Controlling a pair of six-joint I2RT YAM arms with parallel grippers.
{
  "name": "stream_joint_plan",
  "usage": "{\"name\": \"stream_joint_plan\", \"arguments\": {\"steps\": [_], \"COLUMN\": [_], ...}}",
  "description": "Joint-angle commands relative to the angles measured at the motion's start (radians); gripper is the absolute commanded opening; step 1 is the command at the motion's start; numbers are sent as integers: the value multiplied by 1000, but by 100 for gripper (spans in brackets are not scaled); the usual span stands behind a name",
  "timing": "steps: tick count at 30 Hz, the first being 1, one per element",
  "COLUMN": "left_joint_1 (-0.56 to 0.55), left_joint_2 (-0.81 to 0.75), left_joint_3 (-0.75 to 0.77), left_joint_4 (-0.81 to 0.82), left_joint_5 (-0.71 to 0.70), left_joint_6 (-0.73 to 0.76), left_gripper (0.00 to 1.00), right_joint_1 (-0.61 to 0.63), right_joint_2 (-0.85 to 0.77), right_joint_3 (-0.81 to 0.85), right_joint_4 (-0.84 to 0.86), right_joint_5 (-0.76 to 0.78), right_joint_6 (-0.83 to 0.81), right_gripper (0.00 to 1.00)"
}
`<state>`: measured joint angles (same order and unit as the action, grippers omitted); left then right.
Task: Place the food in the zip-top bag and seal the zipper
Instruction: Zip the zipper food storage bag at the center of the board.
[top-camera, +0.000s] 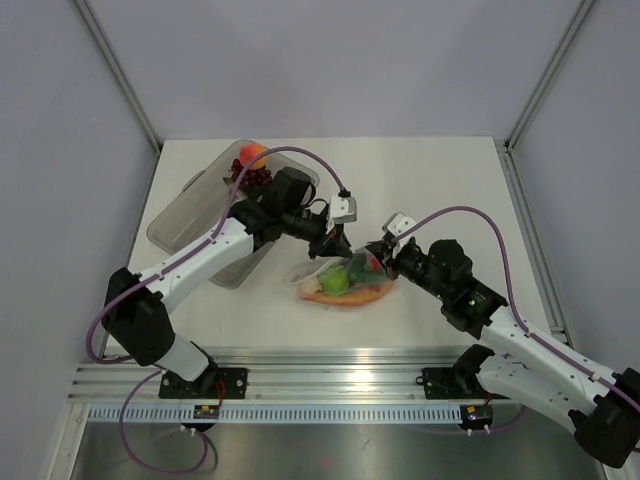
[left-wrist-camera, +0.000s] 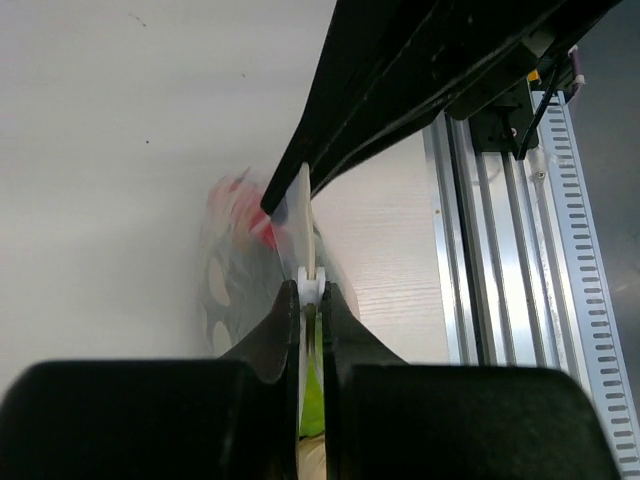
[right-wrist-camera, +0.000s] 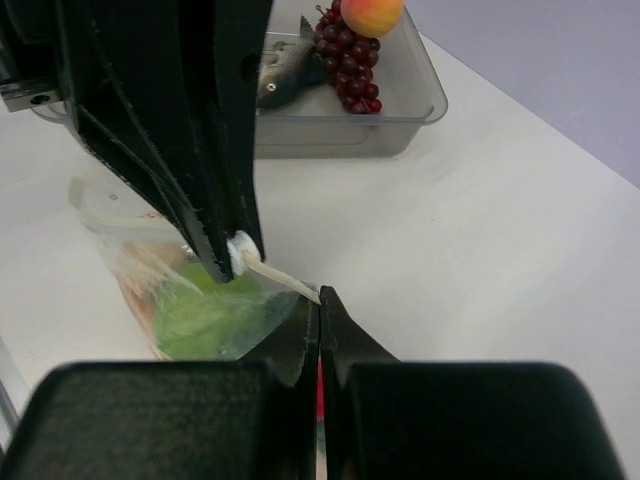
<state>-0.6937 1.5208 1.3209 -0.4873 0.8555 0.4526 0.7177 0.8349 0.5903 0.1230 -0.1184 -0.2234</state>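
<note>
While both arms lean in over it from the near edge, the white bench (top-camera: 440, 190) lies under everything in view. The left arm (top-camera: 200, 262) reaches up and across toward the middle, passing over the near end of a clear grey tray (top-camera: 180, 222) that sits at the far left of the bench. The right arm (top-camera: 530, 345) angles in from the near right corner. The zip-top bag (top-camera: 345, 285) is held up over the bench near the centre, close to the tray's near end and between the two wrists, its spotted clear film bulging with food. The left tool (top-camera: 335, 245) meets the bag's mouth from the far-left side and the right tool (top-camera: 378, 256) from the right, their tips close together above the bag. In the left wrist view the left tool is pinched together on the zipper (left-wrist-camera: 303, 225), with the pale strip caught between its tips. In the right wrist view the right tool is likewise closed tight, the strip's other end meeting its tips. Inside the bag are a light-green piece (right-wrist-camera: 205, 315) and an orange-red wedge (top-camera: 355, 296) along its near side. A peach (right-wrist-camera: 371, 14) and a bunch of dark-red grapes (right-wrist-camera: 347, 55) rest in the tray's far end, outside the bag. The zipper itself is a thin strip stretched between the two tools.
</note>
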Motion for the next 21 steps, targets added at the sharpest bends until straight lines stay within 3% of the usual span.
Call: {"name": "stream_joint_plan", "arguments": {"steps": [1,14,21], "left_joint_1": [35,207,290], "left_joint_2": [-48,-197,-326], "left_joint_3": [-67,-236,-348], "left_joint_4": [-65,-60,42], "left_joint_5": [-3,-88,-151], "left_joint_6": [-11,-101,-206], "left_gripper": [0,0,0], "right_joint_1": [-9,-64,-136], "right_joint_2": [-16,23,41], "right_joint_3": [35,100,117], "right_joint_4": [75,-29,1], "right_joint_5": [172,229,255], "right_joint_6": [-1,-4,-2], "right_gripper": [0,0,0]}}
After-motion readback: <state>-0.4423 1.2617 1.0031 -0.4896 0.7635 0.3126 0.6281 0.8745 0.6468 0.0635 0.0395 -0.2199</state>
